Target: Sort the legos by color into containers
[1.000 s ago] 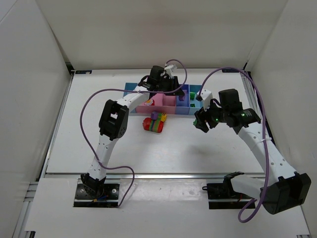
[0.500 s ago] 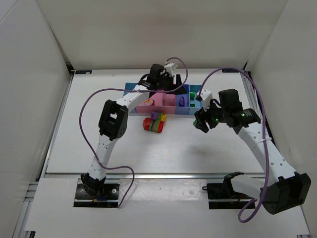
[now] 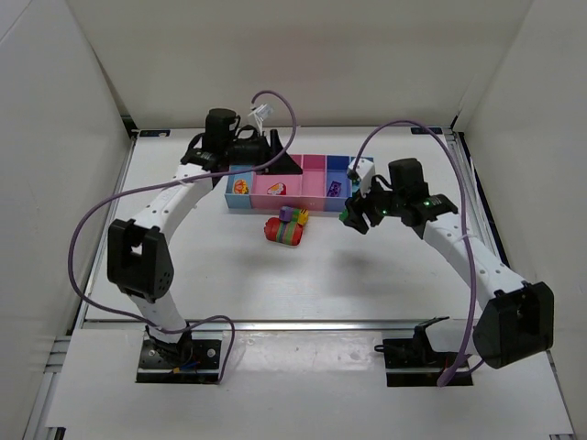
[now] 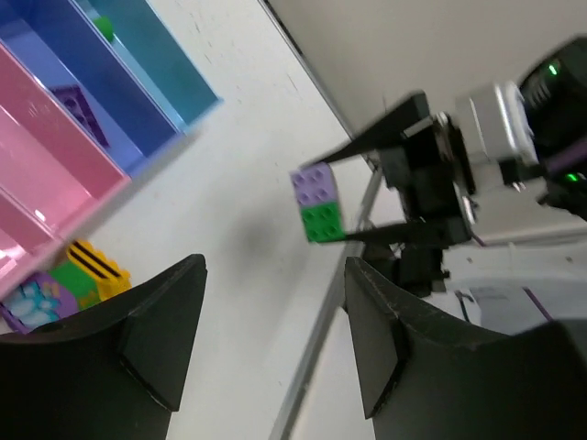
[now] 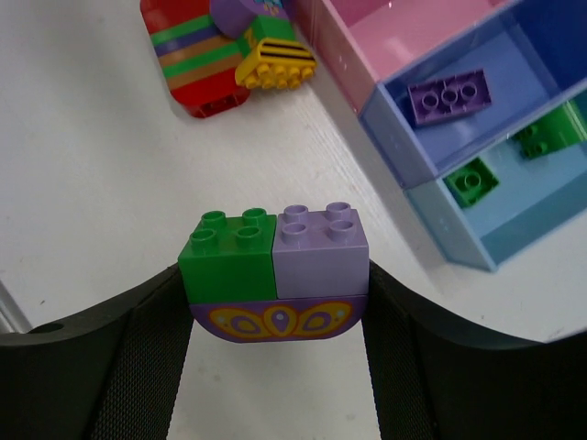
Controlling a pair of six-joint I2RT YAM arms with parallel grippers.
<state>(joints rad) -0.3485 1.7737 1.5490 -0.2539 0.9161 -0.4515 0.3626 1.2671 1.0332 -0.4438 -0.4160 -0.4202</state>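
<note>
Chunk grabbed
Right gripper (image 3: 356, 214) clamps a green-purple lego chunk (image 5: 275, 266) just beside the containers (image 3: 316, 189); left gripper (image 4: 271, 316) gapes empty at their back edge.

A robotics lab test cell. A white table (image 3: 275, 275) is boxed in by plain white panels (image 3: 303, 64) on its left, far and right sides. Two robot arms (image 3: 138, 261) stand on black base plates (image 3: 179, 359) at the near edge, beside an aluminium rail (image 3: 303, 324), with purple cables (image 3: 404, 125) looping off them.
</note>
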